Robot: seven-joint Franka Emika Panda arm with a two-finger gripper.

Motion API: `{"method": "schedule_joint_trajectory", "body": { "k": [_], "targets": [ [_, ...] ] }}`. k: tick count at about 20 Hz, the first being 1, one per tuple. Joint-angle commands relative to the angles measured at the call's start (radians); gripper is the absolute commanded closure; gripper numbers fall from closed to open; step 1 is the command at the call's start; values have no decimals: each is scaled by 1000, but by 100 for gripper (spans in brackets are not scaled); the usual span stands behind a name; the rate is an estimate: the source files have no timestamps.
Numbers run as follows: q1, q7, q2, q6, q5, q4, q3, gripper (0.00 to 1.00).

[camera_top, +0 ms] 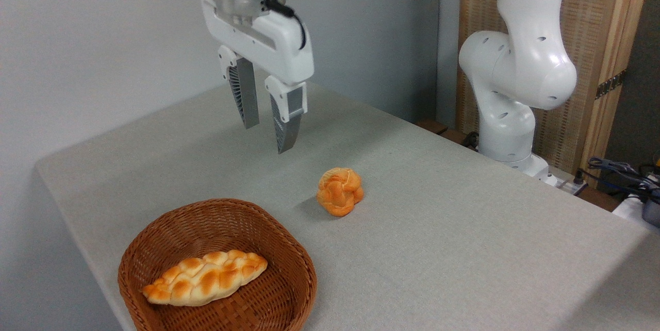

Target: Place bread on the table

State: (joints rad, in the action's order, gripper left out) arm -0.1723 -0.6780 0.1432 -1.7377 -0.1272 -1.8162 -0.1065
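Observation:
The bread (pixel 340 191), a small glossy orange knot-shaped roll, lies on the grey-beige table (pixel 438 228) near its middle, to the right of and behind the basket. My gripper (pixel 268 137) hangs in the air above and to the left of the roll, well clear of it. Its two grey fingers point down with a wide gap between them, and nothing is held there.
A brown wicker basket (pixel 281 297) sits at the front left of the table and holds a longer pale braided loaf (pixel 205 277). The arm's white base (pixel 508 109) stands off the table's far right edge, with cables (pixel 626 174) beside it.

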Motion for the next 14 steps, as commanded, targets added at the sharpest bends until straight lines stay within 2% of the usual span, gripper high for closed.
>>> {"method": "schedule_joint_trajectory", "body": {
  "k": [1, 4, 8, 11, 14],
  "targets": [
    [59, -35, -10, 35, -3, 70, -4, 0],
    [65, -61, -39, 82, 50, 121, 2, 0],
    [80, -55, -122, 165, 51, 244, 10, 0],
    [102, -52, -134, 164, 55, 244, 57, 0],
    [103, -37, -140, 162, 83, 242, 77, 0]
  ]
}}
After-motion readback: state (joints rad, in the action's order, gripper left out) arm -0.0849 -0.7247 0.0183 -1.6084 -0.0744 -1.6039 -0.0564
